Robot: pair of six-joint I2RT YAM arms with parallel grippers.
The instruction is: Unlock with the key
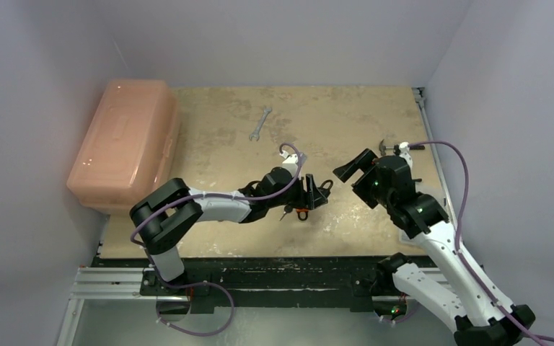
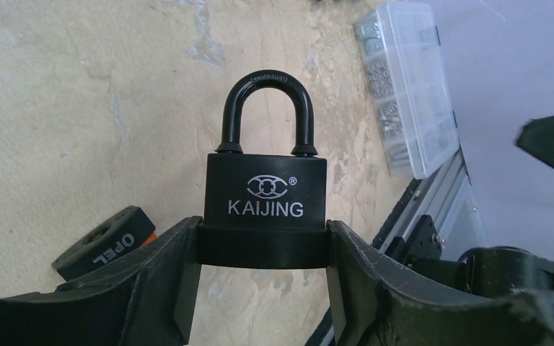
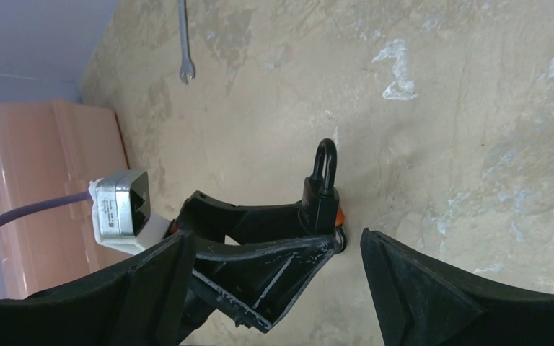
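Note:
A black padlock [image 2: 265,194] marked KAIJING, its shackle closed, stands upright in my left gripper [image 2: 263,249], whose jaws are shut on the two sides of its body. In the top view the left gripper [image 1: 316,193] holds the padlock [image 1: 324,187] just above the table's middle. The key [image 2: 104,241], with a black OPEL fob and an orange part, hangs from the padlock beside the left finger, and in the top view the key [image 1: 297,213] sits just below the gripper. My right gripper [image 1: 357,169] hangs open a little to the right, empty. From the right wrist, the padlock [image 3: 322,191] shows ahead of the right gripper [image 3: 274,241].
A pink plastic box [image 1: 126,140] stands at the table's left edge. A wrench [image 1: 260,122] lies at the back middle. A clear compartment case [image 2: 407,86] rests by the right edge rail, and a small tool [image 1: 397,146] lies near it.

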